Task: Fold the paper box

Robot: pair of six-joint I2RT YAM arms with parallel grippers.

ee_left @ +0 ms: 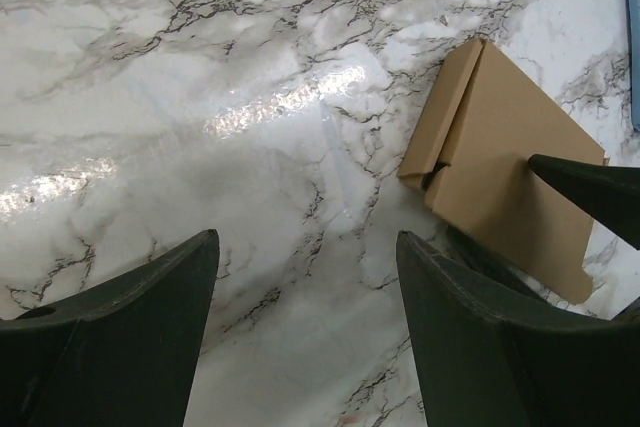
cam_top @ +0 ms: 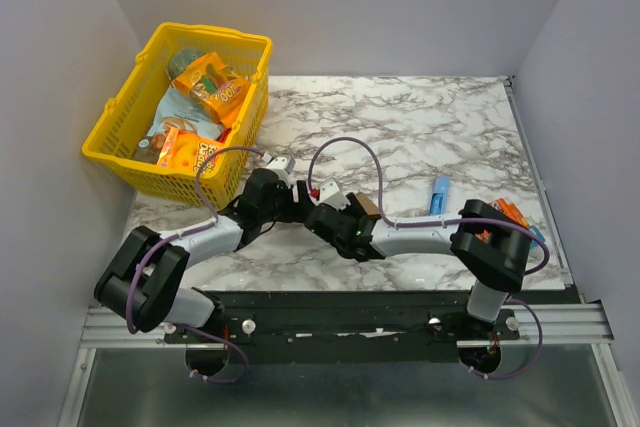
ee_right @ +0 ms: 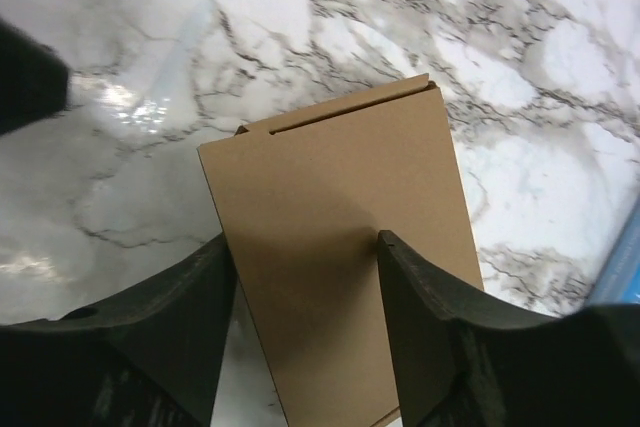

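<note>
Marbled white table [cam_top: 420, 117] carries everything you are watching, with grey walls around it. Nearest you, both arms bend inward from their bases and meet around the table's middle. Your left pincer [ee_left: 305, 239] is spread wide over bare marble, with nothing between its fingers. Just to its right lies the paper box [ee_right: 340, 167], a flat brown cardboard rectangle resting on the table, with a narrow flap along one short edge. Your right pincer [ee_right: 305, 242] sits over the box with its fingers spread and the cardboard running under only the right one, the left being just beside its edge. You cannot tell from these views whether they press on it. One dark fingertip [ee_left: 585, 182] shows over the box in the left wrist view. Farther right, a slim blue packet [cam_top: 439, 194] lies on the marble. At the far left stands a yellow basket [cam_top: 170, 179] holding orange snack packets [cam_top: 212, 87].
</note>
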